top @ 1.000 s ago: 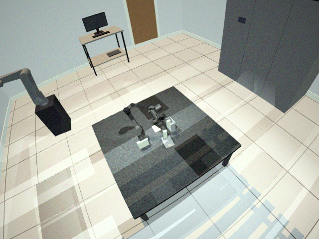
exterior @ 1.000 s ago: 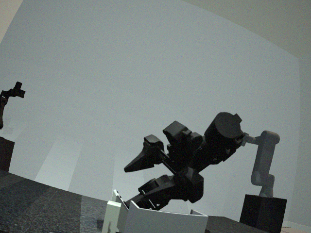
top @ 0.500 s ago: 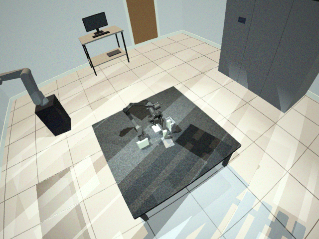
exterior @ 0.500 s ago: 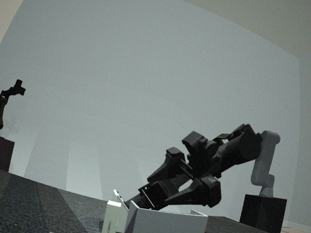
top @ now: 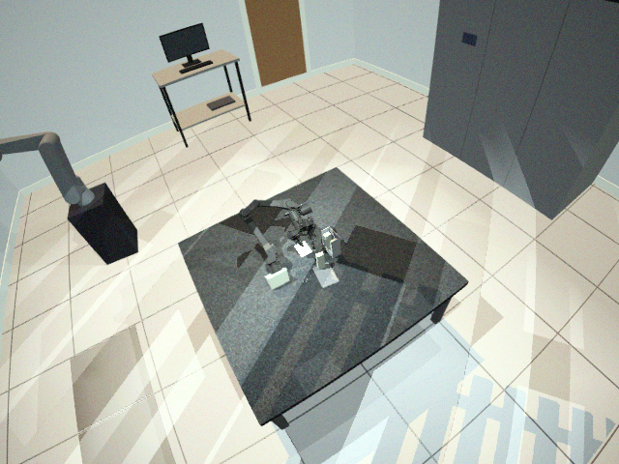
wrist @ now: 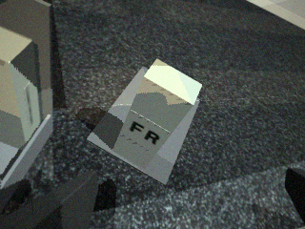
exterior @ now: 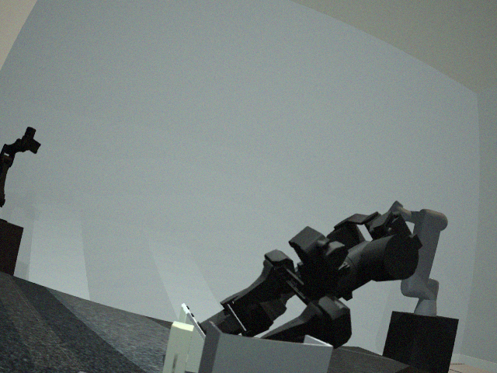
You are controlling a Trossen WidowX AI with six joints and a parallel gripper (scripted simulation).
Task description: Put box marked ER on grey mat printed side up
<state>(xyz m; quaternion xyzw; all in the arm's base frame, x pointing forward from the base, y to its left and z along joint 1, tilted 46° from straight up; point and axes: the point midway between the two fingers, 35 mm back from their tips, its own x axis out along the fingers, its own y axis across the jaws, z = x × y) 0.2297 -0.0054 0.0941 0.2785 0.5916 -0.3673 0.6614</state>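
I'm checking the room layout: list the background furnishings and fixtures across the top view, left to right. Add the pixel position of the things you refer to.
Grey jointed arm (top: 57, 161) (exterior: 427, 252) on a black box-shaped pedestal (top: 102, 224) (exterior: 419, 341) → wood-topped, black-legged desk (top: 220, 58) → brown door (top: 276, 42) → tall dark-grey cabinet (top: 505, 100).

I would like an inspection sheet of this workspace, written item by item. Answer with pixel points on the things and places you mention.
Surface: dark speckled table (top: 245, 344) (exterior: 80, 332) (wrist: 238, 143), crossed by light and shadow bands.
Job's things: box marked FR (top: 320, 260) (wrist: 152, 116) stands on the grey mat (top: 328, 278) (wrist: 178, 143); pale boxes in the bin (top: 336, 247) (exterior: 272, 355) (wrist: 29, 150), codes unreadable.
Clutter: pale block (top: 277, 278), purpose unclear.
Gripper (top: 309, 242) (exterior: 238, 331) (wrist: 190, 177): open, holding nothing.
Cables: nothing seen.
Surroundings: desk (top: 220, 57) with monitor (top: 185, 42), brown door (top: 276, 40), grey cabinet (top: 499, 100).
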